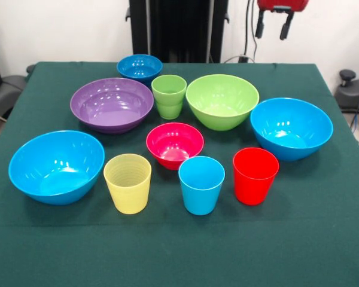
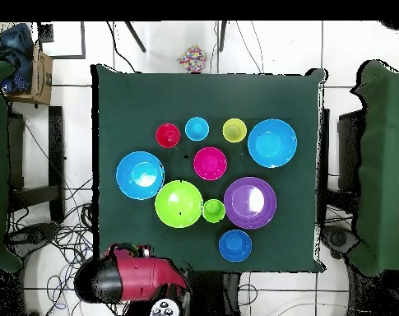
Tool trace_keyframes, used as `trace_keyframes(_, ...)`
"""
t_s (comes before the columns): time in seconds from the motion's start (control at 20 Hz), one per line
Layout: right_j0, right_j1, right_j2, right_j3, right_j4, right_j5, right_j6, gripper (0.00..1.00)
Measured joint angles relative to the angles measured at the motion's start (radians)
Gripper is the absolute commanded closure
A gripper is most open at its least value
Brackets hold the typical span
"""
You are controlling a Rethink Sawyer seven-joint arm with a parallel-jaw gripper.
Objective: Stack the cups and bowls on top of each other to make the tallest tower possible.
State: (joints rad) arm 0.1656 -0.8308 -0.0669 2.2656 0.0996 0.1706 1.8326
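All pieces stand upright and separate on the green tablecloth (image 1: 323, 239); no tower shows. The back row holds the small dark blue bowl (image 1: 139, 67), purple bowl (image 1: 112, 104), green cup (image 1: 169, 95) and lime-green bowl (image 1: 222, 100). The light blue bowls sit at the left (image 1: 57, 165) and right (image 1: 291, 127), with the pink-red bowl (image 1: 175, 144) in the middle. The front row holds the yellow cup (image 1: 127, 183), light blue cup (image 1: 201, 184) and red cup (image 1: 255, 175). My gripper (image 1: 272, 27) hangs open and empty, above the table's far right corner, behind the lime-green bowl.
The black pedestal (image 1: 178, 27) stands behind the table's far edge. In the overhead view the red arm (image 2: 132, 276) reaches over the table's corner, near the lime-green bowl (image 2: 178, 203) side. Dark chairs (image 2: 383, 164) flank the table, and cables lie on the floor.
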Motion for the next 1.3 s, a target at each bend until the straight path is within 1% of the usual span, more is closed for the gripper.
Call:
trace_keyframes(0.15,0.003,0.001,-0.007,0.001,0.0,0.0,0.0,0.0)
trace_keyframes(0.3,-0.009,0.008,-0.009,0.002,-0.004,-0.005,0.0,0.0)
trace_keyframes(0.5,-0.04,0.05,-0.012,0.006,-0.024,-0.05,0.0,0.0)
trace_keyframes(0.7,-0.055,0.096,-0.02,0.012,-0.044,-0.1,0.0,0.0)
trace_keyframes(0.9,-0.064,0.124,-0.029,0.016,-0.063,-0.128,0.0,0.0)
trace_keyframes(1.1,-0.061,0.153,-0.059,0.016,-0.118,-0.148,0.0,0.0)
trace_keyframes(1.2,-0.074,0.173,-0.06,0.009,-0.173,-0.134,0.0,0.0)
trace_keyframes(1.3,-0.09,0.186,-0.056,0.0,-0.211,-0.119,0.0,0.0)
